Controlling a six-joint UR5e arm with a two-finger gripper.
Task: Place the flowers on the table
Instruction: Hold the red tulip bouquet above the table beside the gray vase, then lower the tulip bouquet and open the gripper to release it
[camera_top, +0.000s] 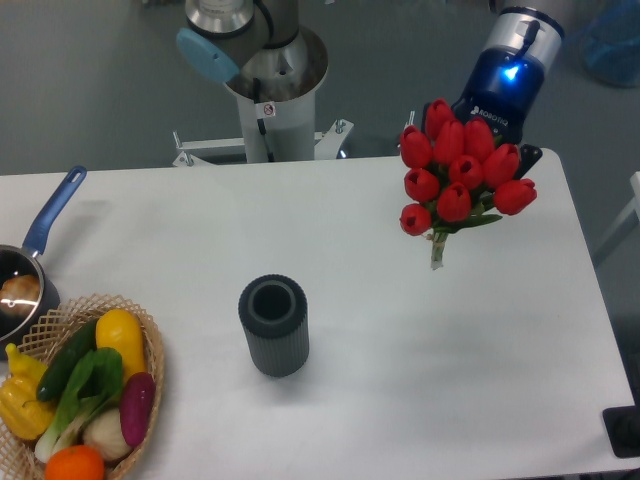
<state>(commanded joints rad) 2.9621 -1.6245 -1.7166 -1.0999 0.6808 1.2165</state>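
Observation:
The flowers (462, 172), a bunch of red tulips with green leaves and short pale stems, hang in the air over the back right part of the white table (420, 340). Their stems point down and towards the table. My gripper (503, 137), lit blue, comes in from the top right and is shut on the flowers. The tulip heads hide most of its fingers; one dark finger (531, 155) shows at the right of the bunch.
A dark grey ribbed cylindrical vase (273, 325) stands upright at the table's middle. A wicker basket (152, 345) of vegetables sits at the front left. A pot with a blue handle (55, 212) is at the left edge. The arm's base (270, 95) stands behind the table.

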